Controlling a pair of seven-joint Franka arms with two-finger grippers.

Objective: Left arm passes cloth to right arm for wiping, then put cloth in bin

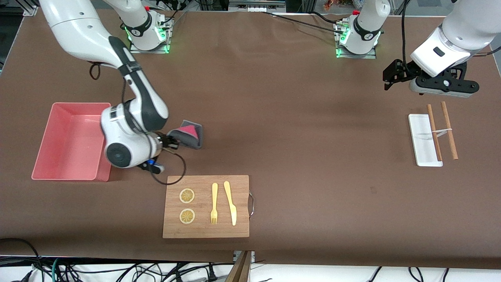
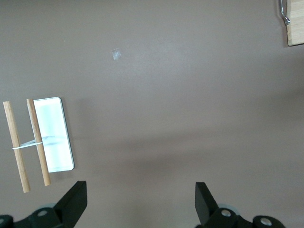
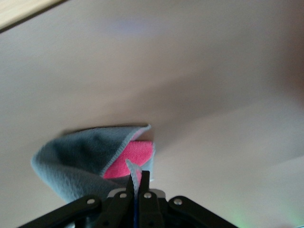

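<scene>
The cloth (image 1: 188, 134) is folded, dark grey outside with a crimson-pink patch showing, and is held above the brown table beside the pink bin (image 1: 58, 156). My right gripper (image 1: 173, 141) is low at the cloth and shut on its edge; in the right wrist view the fingers pinch a fold of the cloth (image 3: 95, 159) at the gripper (image 3: 137, 178). My left gripper (image 1: 393, 76) hangs open and empty over the table near the left arm's end; in the left wrist view it (image 2: 141, 202) shows only bare table between its fingers.
A wooden cutting board (image 1: 206, 229) with two lemon slices, a fork and a knife lies nearer the front camera than the cloth. A small white tray (image 1: 422, 135) with two wooden sticks (image 1: 448, 125) lies at the left arm's end.
</scene>
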